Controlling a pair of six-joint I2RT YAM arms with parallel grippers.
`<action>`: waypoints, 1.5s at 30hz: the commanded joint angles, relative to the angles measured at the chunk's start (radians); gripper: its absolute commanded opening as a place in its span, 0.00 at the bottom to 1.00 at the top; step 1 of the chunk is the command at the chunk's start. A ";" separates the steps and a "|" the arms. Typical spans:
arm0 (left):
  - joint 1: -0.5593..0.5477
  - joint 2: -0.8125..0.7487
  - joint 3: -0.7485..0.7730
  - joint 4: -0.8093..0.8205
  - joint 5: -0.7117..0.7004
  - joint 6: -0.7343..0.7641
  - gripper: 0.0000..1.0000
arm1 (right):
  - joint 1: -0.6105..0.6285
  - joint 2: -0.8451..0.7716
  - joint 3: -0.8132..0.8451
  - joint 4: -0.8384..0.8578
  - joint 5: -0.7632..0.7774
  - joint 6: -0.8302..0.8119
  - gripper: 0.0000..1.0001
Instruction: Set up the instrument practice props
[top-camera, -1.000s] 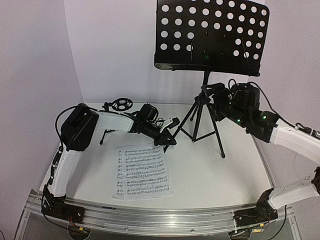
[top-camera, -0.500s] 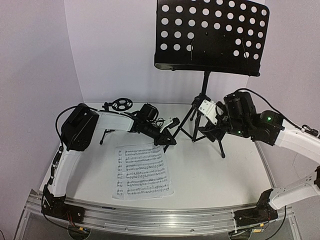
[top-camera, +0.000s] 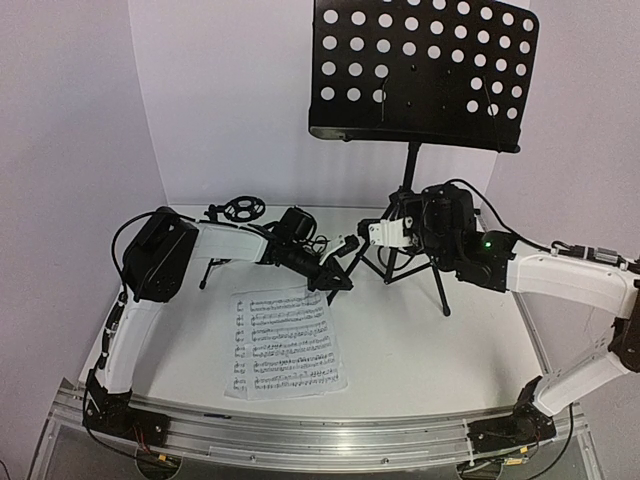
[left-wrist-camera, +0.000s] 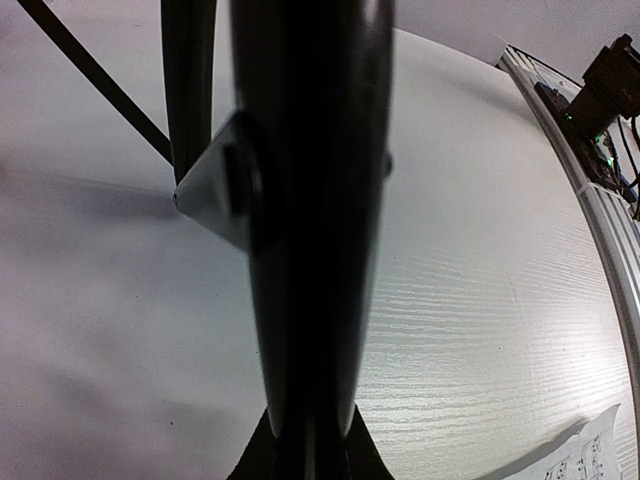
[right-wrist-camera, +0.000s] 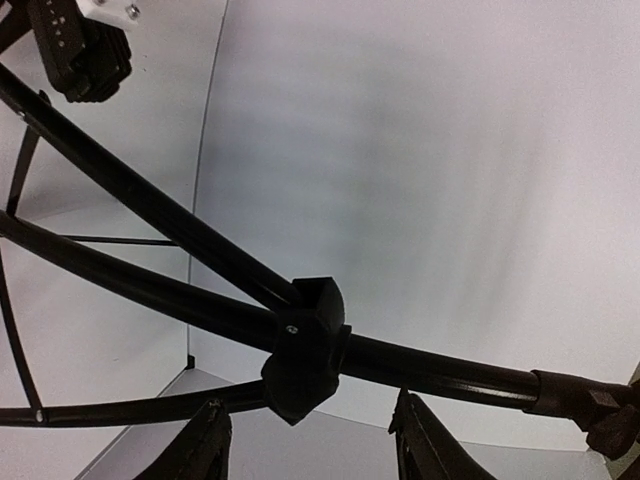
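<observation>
The tall black music stand stands at the back, its perforated tray (top-camera: 420, 70) high on the pole (top-camera: 409, 175) above the tripod legs (top-camera: 440, 290). My left gripper (top-camera: 335, 276) is shut on the stand's left leg; in the left wrist view that black leg (left-wrist-camera: 310, 200) fills the middle, rising from my gripper (left-wrist-camera: 310, 445). My right gripper (top-camera: 374, 232) is open next to the tripod hub (right-wrist-camera: 305, 355), which sits just beyond the gap of that gripper (right-wrist-camera: 310, 440). Two overlapping sheet-music pages lie flat on the table. The small mic stand's ring holder (top-camera: 241, 209) shows behind my left arm. The purple microphone is out of view.
White walls close in the back and both sides. A metal rail (top-camera: 300, 430) runs along the near table edge. A thin brace of the stand (left-wrist-camera: 90, 70) crosses the left wrist view. A page's corner (left-wrist-camera: 585, 460) shows at its lower right.
</observation>
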 joint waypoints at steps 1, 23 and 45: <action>0.008 0.034 0.025 -0.023 -0.010 0.052 0.00 | -0.020 0.053 0.016 0.158 0.035 -0.087 0.53; 0.007 0.049 0.038 -0.010 0.001 0.019 0.00 | -0.079 0.124 0.011 0.203 0.003 -0.059 0.29; 0.007 0.052 0.039 -0.009 -0.010 0.008 0.00 | -0.063 0.101 -0.036 0.220 0.086 0.657 0.00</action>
